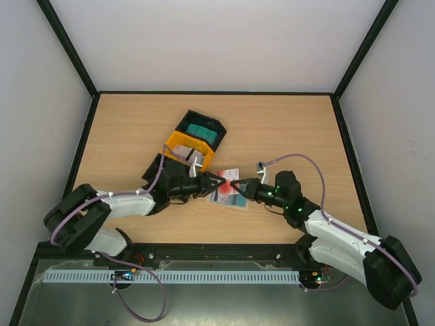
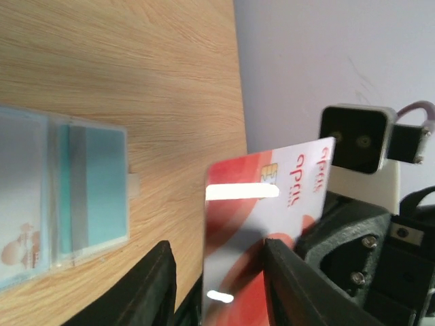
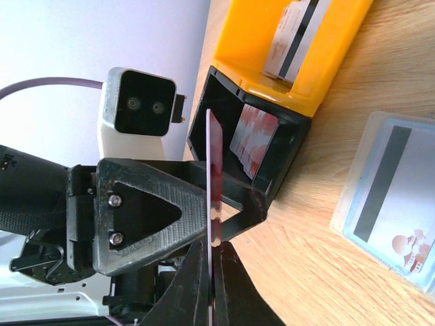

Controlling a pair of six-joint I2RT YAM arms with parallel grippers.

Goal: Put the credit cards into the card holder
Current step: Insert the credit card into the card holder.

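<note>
Left fingers (image 1: 213, 182), right fingers (image 1: 241, 187) meet tip to tip over card holder (image 1: 226, 199) — trays (image 1: 197, 137) behind.

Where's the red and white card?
In the top view the card is mid-table, between the left pincer and the right pincer pinching it, over the open card holder.

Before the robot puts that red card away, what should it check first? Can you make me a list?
1. Right hand grips the red card: ok, its fingers pinch the card's edge.
2. Left hand is clear of the card: cannot tell; its fingers are spread either side of it.
3. Card holder lies open on the table: ok.
4. Free pocket for this card: cannot tell; a striped card already fills one.
5. Trays emptied: not ok; cards sit in the yellow tray and the black tray.
</note>
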